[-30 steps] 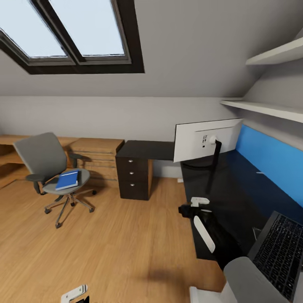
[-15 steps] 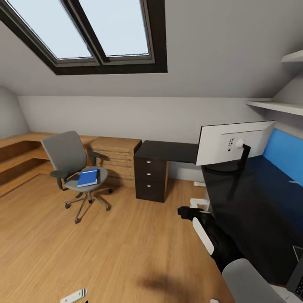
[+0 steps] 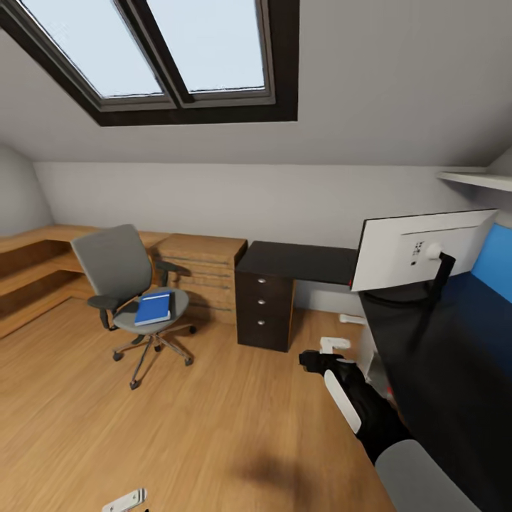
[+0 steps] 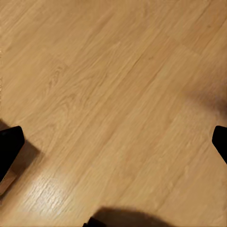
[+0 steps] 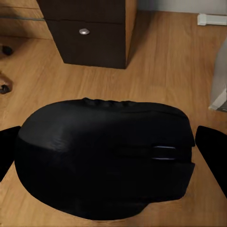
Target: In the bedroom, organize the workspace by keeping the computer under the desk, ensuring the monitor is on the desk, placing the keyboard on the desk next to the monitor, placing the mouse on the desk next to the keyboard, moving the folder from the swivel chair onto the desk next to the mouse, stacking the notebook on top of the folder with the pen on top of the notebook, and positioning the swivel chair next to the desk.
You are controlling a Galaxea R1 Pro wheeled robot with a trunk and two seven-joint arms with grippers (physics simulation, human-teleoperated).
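Ahead on the far wall: a black three-drawer cabinet (image 3: 264, 311) under the left end of the black surface (image 3: 455, 370), with a light wooden drawer chest (image 3: 203, 274) just left of it; overhead, a dark-framed skylight (image 3: 171, 57) in the sloped ceiling. At far left, standing free on the plank floor (image 3: 178, 427), the swivel chair (image 3: 128, 284), well apart from the surface, with the blue folder (image 3: 154, 308) lying flat on its seat. On the surface at right, the monitor (image 3: 419, 249), white back turned this way, blue back panel (image 3: 498, 263) behind it. Right hand (image 3: 313, 359) held out over the floor just left of the surface's edge, pinching the black mouse (image 5: 106, 158) between its fingers (image 5: 210, 151); cabinet drawers straight beyond it. Left hand (image 4: 113, 142) spread wide, holding nothing, over bare planks. Broad open floor between chair and surface.
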